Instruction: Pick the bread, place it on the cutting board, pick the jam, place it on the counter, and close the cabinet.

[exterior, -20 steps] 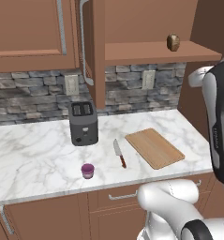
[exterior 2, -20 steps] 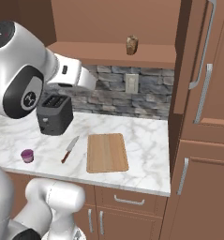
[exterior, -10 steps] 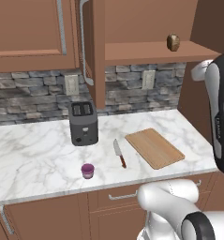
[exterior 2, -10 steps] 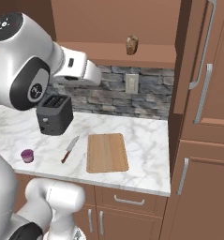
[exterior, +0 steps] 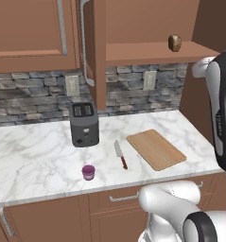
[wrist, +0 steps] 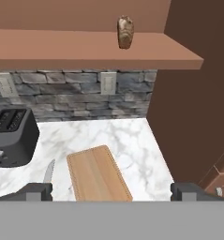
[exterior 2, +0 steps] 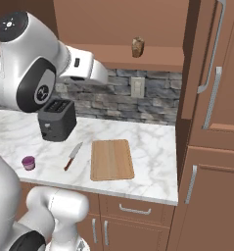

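- Not yet done: the bread (wrist: 125,32) stands on the open cabinet's (exterior: 147,52) shelf, at 12 o'clock in the hand view.
- The gripper (wrist: 111,191) has its fingers spread fully wide, holding nothing.
- The cutting board (exterior: 156,149) is bare, at 6 o'clock from the bread.
- The jam (exterior: 88,172) is on the counter (exterior: 29,156), at 6 o'clock from the toaster (exterior: 83,124).
- In my judgement, moving the bread and closing the cabinet remain.

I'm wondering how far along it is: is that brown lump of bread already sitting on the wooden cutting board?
No, the bread stands up on the brown wooden shelf, and the cutting board below on the counter is bare.
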